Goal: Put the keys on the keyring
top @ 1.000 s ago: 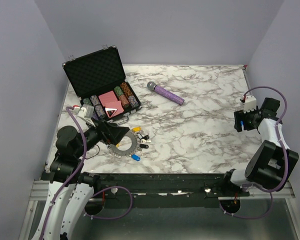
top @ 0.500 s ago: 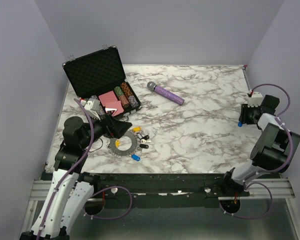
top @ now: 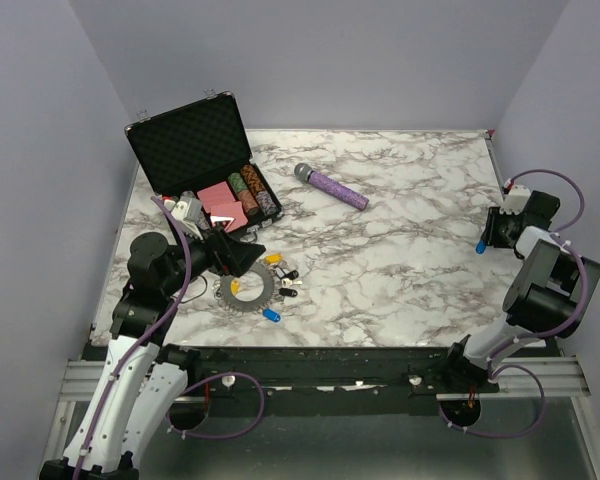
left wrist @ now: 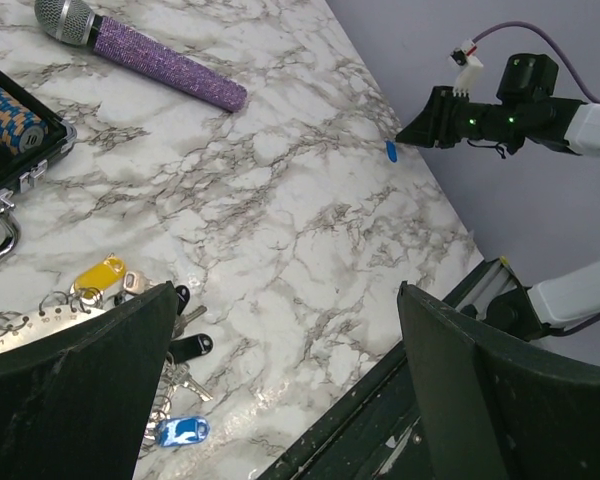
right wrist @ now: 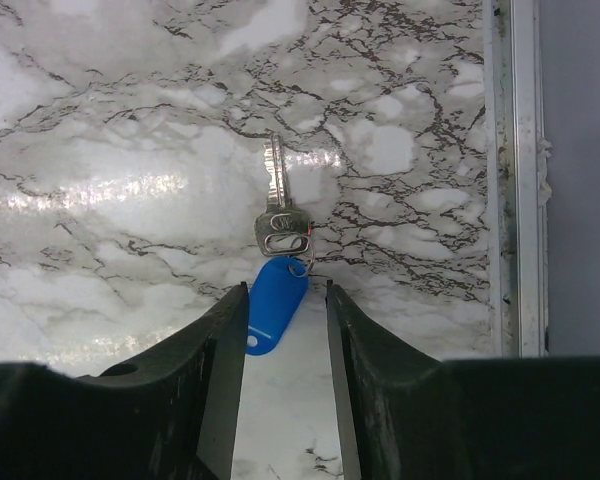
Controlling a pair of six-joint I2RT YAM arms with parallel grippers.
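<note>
The right hand, fingers parted, straddles the blue tag of a key.

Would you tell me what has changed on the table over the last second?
The left hand drew back slightly toward the poker case, uncovering more of the keyring. The right hand shifted a little toward the back of the table and came lower. Nothing was gripped or released. The keyring, keys, blue-tagged key and microphone stayed put.
</note>
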